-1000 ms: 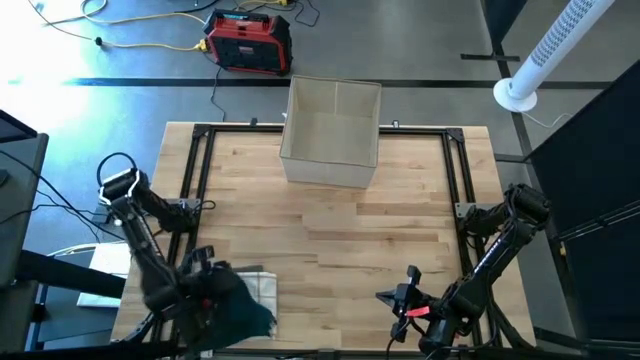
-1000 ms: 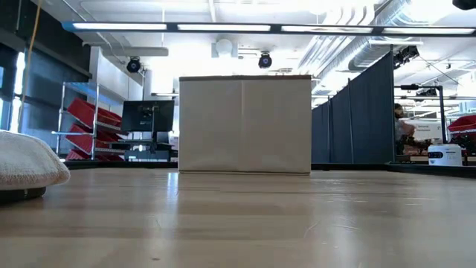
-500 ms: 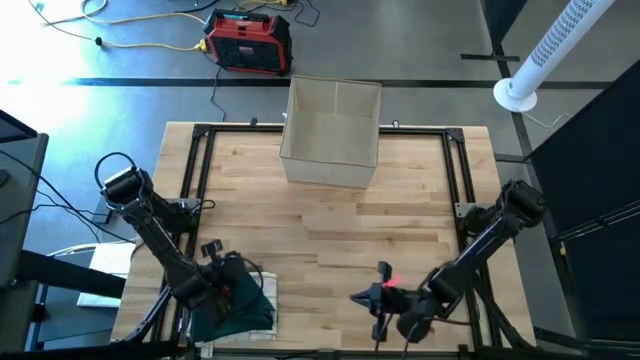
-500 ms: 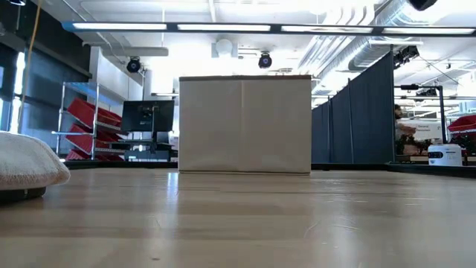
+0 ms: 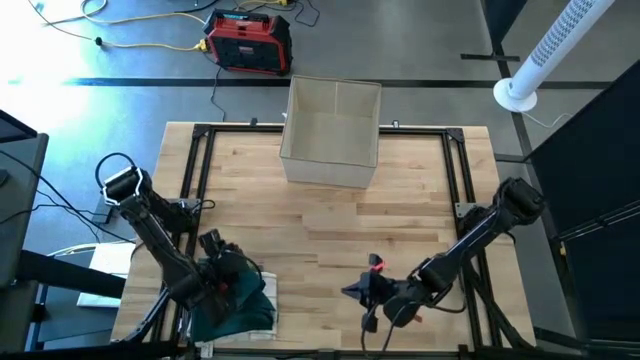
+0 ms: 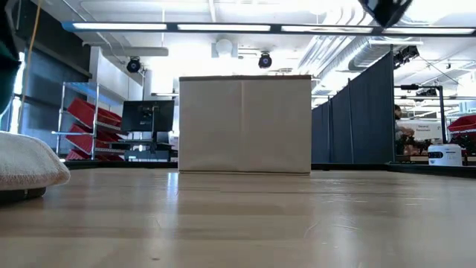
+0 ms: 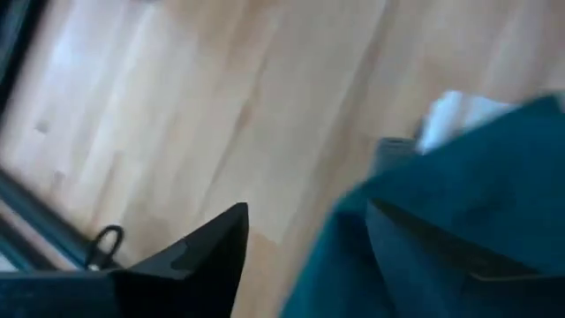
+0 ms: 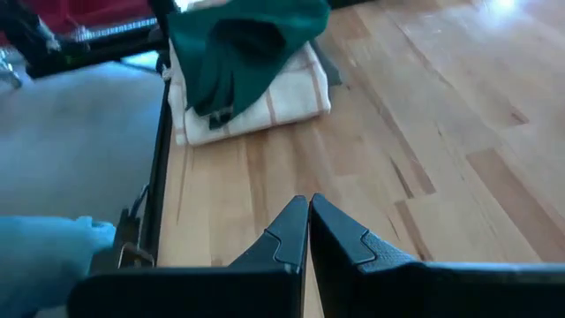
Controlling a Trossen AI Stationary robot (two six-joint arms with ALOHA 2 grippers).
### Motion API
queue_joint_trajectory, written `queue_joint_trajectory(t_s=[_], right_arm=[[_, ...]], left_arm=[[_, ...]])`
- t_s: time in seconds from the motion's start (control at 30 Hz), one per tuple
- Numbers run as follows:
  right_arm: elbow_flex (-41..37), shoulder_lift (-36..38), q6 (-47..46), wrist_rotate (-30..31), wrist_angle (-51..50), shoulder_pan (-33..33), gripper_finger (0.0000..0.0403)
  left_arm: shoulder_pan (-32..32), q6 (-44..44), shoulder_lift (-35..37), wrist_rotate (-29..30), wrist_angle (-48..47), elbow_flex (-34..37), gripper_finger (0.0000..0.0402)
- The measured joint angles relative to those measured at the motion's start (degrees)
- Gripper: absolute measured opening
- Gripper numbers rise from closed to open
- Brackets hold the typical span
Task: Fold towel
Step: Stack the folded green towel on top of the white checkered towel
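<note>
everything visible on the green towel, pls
The green towel is dark teal cloth, crumpled and unfolded, at the table's near-left corner. It lies heaped on a folded cream towel with faint stripes. The left pincer is over it, and one finger lies against the cloth; a firm grip is unclear. The right pincer, shut, points at it from mid-table without touching.

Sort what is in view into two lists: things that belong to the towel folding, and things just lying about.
Belongs to the job:
- dark green cloth towel, on the pile at the table's near left corner
- folded white striped towel beneath it
- left tool, at the green towel
- right tool, shut, over bare wood

Lying about:
- beige open-topped box
- red case on the floor
- white tower fan
</note>
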State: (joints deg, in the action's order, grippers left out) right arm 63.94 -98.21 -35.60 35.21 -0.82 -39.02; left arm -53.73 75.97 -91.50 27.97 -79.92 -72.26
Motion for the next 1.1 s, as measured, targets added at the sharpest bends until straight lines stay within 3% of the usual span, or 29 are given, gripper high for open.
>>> queue_joint_trajectory(t_s=[0.23,0.43,0.63,0.8,1.0,1.1], right_arm=[[0.0,-4.37,8.88,-9.54,15.59,5.63,0.0],[1.42,-10.11,7.59,-17.11,21.71,11.09,0.0008],[11.62,-18.91,14.91,-17.72,21.82,13.55,0.0068],[23.85,-28.12,14.97,-21.06,18.57,15.78,0.014],[36.73,-36.13,-4.42,-30.88,8.06,20.79,0.0205],[41.8,-39.52,-10.99,-40.51,6.45,23.12,0.0222]], left_arm=[[-10.16,8.02,-0.79,-0.43,17.42,-0.2,0.0198],[-18.51,21.21,-5.96,-0.17,18.66,-0.2,0.0136],[-21.89,24.12,-12.4,-3.21,19.05,-0.1,0.006],[-22.6,24.24,-16.1,-5.45,20.23,0.06,0.0007],[-23.53,20.48,-18.17,-6.71,25.45,0.28,0.0008],[-23.55,18.84,-18.18,-6.88,25.9,0.28,0.0003]])
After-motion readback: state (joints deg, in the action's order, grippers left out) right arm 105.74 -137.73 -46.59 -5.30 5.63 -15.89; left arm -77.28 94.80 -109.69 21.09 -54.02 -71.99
